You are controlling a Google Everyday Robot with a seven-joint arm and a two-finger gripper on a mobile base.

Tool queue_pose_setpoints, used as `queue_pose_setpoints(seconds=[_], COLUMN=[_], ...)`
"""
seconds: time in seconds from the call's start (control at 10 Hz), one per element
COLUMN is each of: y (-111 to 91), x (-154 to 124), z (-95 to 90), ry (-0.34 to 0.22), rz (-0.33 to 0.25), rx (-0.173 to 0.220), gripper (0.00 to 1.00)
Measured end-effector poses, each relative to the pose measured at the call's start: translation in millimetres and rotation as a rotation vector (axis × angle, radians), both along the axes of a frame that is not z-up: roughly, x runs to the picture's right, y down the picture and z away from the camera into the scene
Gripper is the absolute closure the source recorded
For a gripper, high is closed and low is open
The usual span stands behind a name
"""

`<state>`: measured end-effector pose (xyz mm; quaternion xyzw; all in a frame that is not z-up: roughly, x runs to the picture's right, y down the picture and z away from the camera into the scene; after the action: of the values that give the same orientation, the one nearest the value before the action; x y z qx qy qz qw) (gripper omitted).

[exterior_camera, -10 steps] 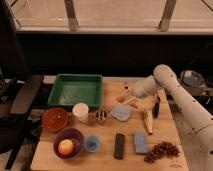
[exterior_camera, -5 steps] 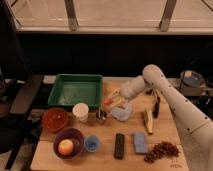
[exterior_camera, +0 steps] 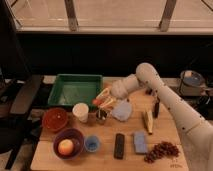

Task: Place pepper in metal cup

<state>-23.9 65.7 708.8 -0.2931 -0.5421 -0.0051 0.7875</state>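
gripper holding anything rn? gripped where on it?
Yes. The gripper, just above the metal cup, holds the pepper. Its red end pokes out on the green tray's side; the exact grip spot cannot be told.

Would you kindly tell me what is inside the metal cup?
I can't clearly make out what is inside; the gripper, holding the pepper, hangs just above the metal cup.

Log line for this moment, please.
gripper: just above small shiny steel cup | jaws: shut on slim curved orange-red pepper | pepper: not yet in cup
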Motion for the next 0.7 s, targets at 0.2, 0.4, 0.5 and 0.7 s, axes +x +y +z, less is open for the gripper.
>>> queue_pose_setpoints(seconds=[0.2, 0.4, 0.5, 0.7], y=[6.2, 12.0, 15.7, 19.6], x=[-22.6, -30.2, -34.8, -41.3], z=[-7.5, -6.2, -3.8, 2.0], ry=[-0.052, -0.068, -0.073, -0.072], rz=[-0.007, 0.001, 0.007, 0.02], rx=[-0.011, -0.022, -0.027, -0.013], gripper=[1.0, 1.0, 1.0, 1.0])
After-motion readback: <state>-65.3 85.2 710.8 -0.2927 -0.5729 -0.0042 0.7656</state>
